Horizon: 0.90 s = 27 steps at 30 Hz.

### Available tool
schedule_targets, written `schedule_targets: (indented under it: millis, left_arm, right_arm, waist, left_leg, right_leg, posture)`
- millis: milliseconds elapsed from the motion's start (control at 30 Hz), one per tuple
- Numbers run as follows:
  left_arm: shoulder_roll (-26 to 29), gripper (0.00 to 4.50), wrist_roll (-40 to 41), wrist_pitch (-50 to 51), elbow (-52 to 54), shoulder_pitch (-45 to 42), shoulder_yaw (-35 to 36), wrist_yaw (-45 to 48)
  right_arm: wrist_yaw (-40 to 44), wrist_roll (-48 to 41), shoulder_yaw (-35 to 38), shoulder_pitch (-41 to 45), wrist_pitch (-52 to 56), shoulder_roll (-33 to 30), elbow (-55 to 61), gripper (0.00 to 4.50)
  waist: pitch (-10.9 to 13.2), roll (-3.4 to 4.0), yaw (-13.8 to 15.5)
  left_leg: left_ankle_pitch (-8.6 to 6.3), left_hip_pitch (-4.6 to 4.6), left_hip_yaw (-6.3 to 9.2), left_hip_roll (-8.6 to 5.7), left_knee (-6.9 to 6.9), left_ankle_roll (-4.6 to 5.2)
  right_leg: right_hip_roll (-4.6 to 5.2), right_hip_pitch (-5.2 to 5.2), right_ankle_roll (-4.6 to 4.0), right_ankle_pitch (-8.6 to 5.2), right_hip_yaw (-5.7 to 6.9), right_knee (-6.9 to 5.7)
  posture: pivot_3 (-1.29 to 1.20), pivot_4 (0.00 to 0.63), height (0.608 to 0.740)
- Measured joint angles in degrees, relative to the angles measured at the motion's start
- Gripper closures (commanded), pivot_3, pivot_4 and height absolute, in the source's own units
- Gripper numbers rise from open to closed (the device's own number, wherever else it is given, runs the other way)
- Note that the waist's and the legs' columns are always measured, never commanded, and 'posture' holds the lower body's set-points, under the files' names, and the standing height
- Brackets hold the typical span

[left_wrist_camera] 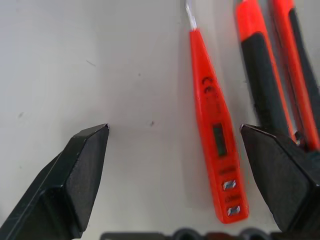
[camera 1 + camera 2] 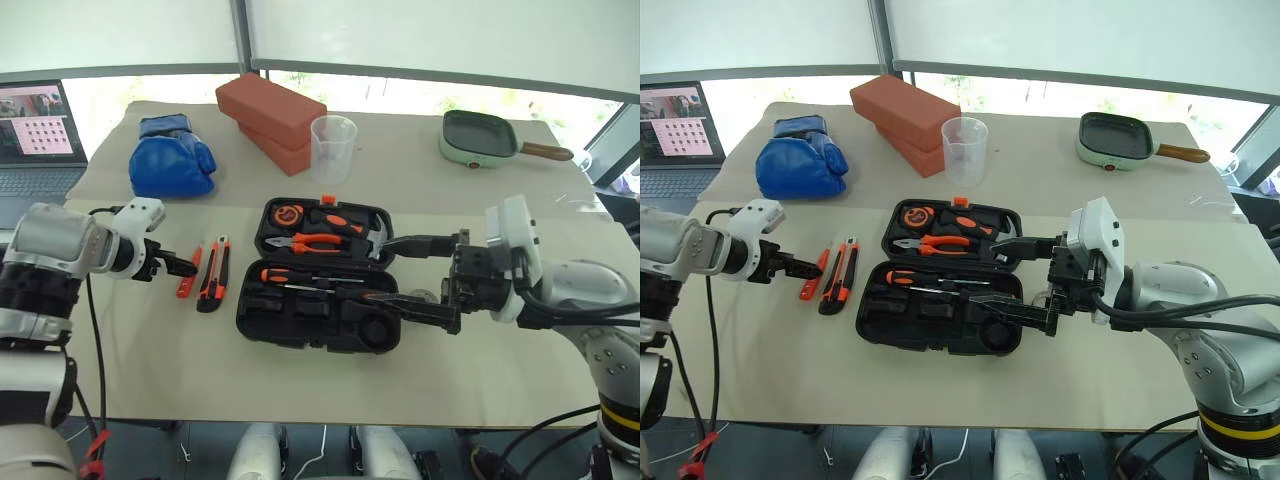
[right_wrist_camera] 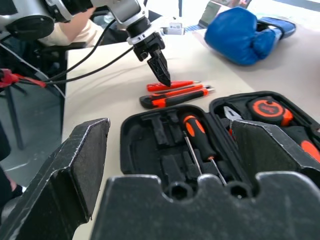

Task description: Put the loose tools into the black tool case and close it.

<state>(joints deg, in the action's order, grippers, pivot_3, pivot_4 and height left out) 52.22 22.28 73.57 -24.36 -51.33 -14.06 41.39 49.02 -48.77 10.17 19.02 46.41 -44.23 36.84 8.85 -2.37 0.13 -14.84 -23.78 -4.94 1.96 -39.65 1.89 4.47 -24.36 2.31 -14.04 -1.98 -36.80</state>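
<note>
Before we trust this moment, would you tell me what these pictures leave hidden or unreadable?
- Black tool case: the right gripper covers its right end in the eye views, and its front slots in the right wrist view.
- Small orange tool: tip cut off by the left wrist view's edge; printed marks unreadable.
- Utility knife: cut off by the left wrist view's edge and partly behind a left gripper finger.

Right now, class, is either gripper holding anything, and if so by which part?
Nothing is held. The left gripper hangs open over the small orange tool; the right gripper is open above the case.
</note>
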Motion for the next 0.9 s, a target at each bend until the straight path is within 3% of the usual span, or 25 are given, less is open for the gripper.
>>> schedule_targets:
  millis: [300, 333, 367, 667, 700, 900]
  left_arm:
    - [-3.6, 0.00, -5.4, -2.5, -4.8, -2.7, -0.9, 2.5]
    - [-3.8, 0.52, -6.0, -2.7, -5.0, -2.8, -1.0, 2.7]
    - [-4.1, 0.73, -6.7, -3.0, -5.2, -2.8, -1.3, 2.9]
    - [-4.9, 3.97, -10.4, -3.4, -5.2, -2.8, -2.6, 5.1]
    - [-4.9, 4.13, -10.7, -3.3, -5.1, -2.7, -2.6, 5.6]
    - [-4.3, 4.14, -11.4, -3.8, -5.2, -2.6, -2.4, 7.5]
  right_arm:
    - [-1.6, -1.9, 0.0, -0.2, 0.0, -1.1, 0.8, 0.02]
    - [-1.7, -2.0, 0.0, -0.2, 0.0, -1.2, 0.8, 0.00]
    - [-1.7, -2.0, 0.0, -0.2, 0.0, -1.3, 0.8, 0.00]
    - [-1.6, -2.1, -0.2, 0.1, -0.1, -1.3, 0.8, 0.00]
    - [-1.6, -2.1, -0.2, 0.1, -0.1, -1.3, 0.8, 0.00]
    - [-1.1, -2.1, -0.4, -0.3, -0.1, -2.0, 1.1, 0.00]
  waist:
    - [0.0, 0.05, 0.8]
    - [-0.1, 0.10, 0.8]
    - [-0.1, 0.15, 0.8]
    - [-0.1, 0.19, 0.8]
    - [-0.1, 0.19, 0.8]
    - [-0.1, 0.18, 0.6]
  left_leg:
    - [0.00, 0.05, 0.06, -0.03, -0.20, 0.06]
    - [0.01, 0.07, 0.06, -0.03, -0.21, 0.07]
    - [0.01, 0.09, 0.06, -0.04, -0.21, 0.07]
    - [0.00, 0.08, 0.07, -0.07, -0.23, 0.09]
    - [0.00, 0.08, 0.07, -0.06, -0.22, 0.09]
    - [0.00, 0.08, 0.07, -0.05, -0.22, 0.10]
  right_leg:
    - [0.03, 0.15, 0.07, 0.01, 0.01, -0.16]
    - [0.03, 0.15, 0.07, 0.01, 0.01, -0.17]
    - [0.03, 0.17, 0.07, 0.01, 0.00, -0.19]
    - [0.06, 0.17, 0.11, -0.01, -0.02, -0.18]
    - [0.06, 0.17, 0.11, -0.01, -0.02, -0.18]
    - [0.06, 0.16, 0.11, -0.01, -0.03, -0.18]
  posture:
    - [0.00, 0.150, 0.738]
    - [0.00, 0.150, 0.738]
    - [0.00, 0.150, 0.738]
    - [0.00, 0.150, 0.738]
    - [0.00, 0.150, 0.738]
    - [0.00, 0.150, 0.738]
